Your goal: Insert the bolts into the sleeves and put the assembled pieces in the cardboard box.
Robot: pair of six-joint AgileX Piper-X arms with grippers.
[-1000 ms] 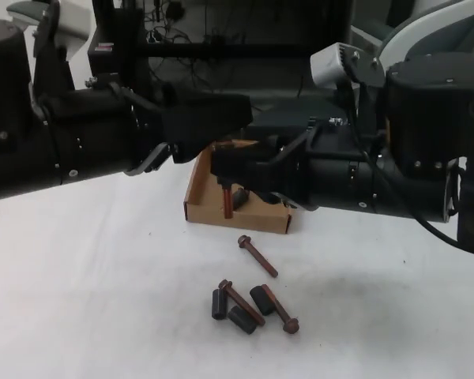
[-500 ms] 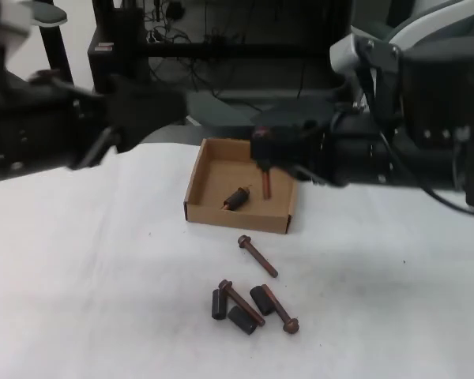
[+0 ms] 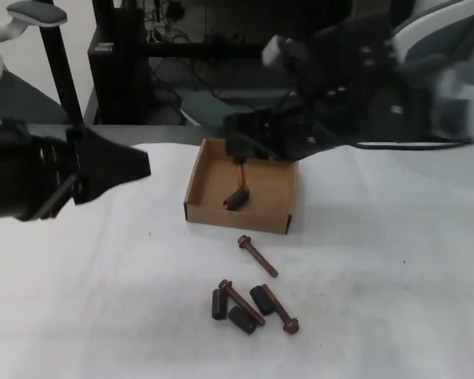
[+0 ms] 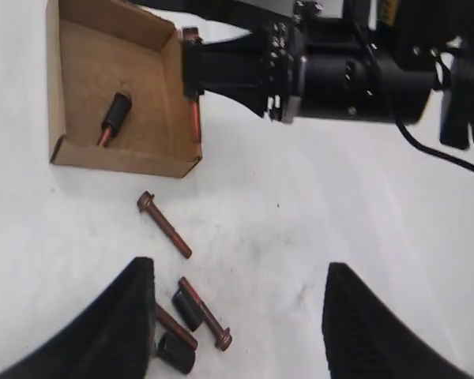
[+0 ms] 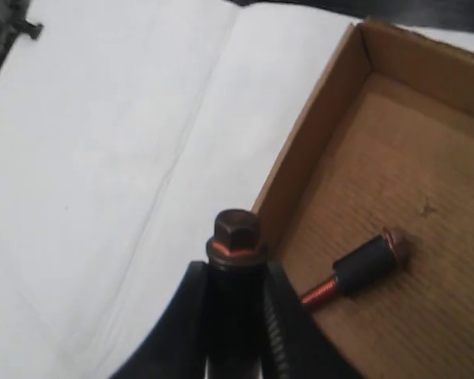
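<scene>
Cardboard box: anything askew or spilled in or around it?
Nothing stands out. The cardboard box sits flat and intact, one assembled piece lying inside. The right gripper holds a second piece upright near the box wall.

High cam: behind arms, faces fwd & down over whole bench [image 3: 395,284]. L wrist cam: farther back, wide. R wrist cam: close over cardboard box [image 5: 312,150]. All share box.

Black cylindrical arms [image 3: 47,178], white wrist camera [image 3: 278,49], black cable [image 4: 438,152]
</scene>
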